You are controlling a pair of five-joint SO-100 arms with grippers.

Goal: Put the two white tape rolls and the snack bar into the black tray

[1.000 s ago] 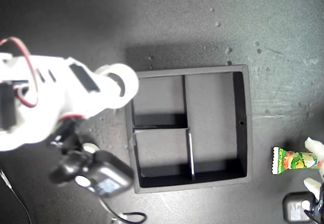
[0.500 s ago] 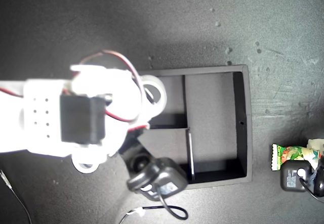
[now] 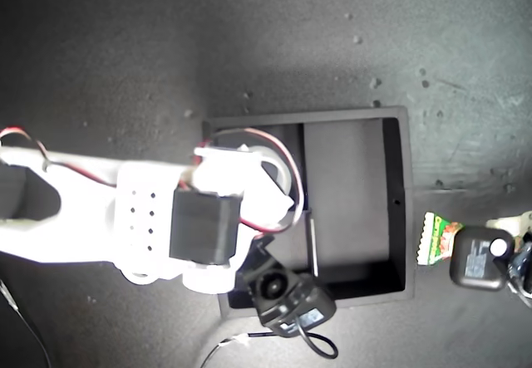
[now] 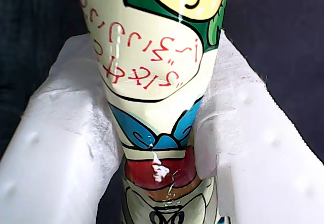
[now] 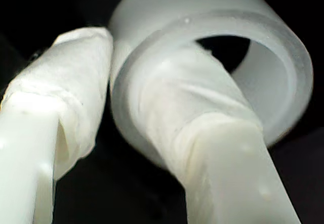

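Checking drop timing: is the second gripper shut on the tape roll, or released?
Shut on it. In the second wrist view one finger passes through the tape roll's hole, the other presses its outer wall.

Your second arm's white body [image 3: 150, 227] covers the black tray [image 3: 397, 193] on the side away from the snack bar [image 3: 435, 239], itself mostly hidden beneath a black camera module [image 3: 478, 258] beside the tray.
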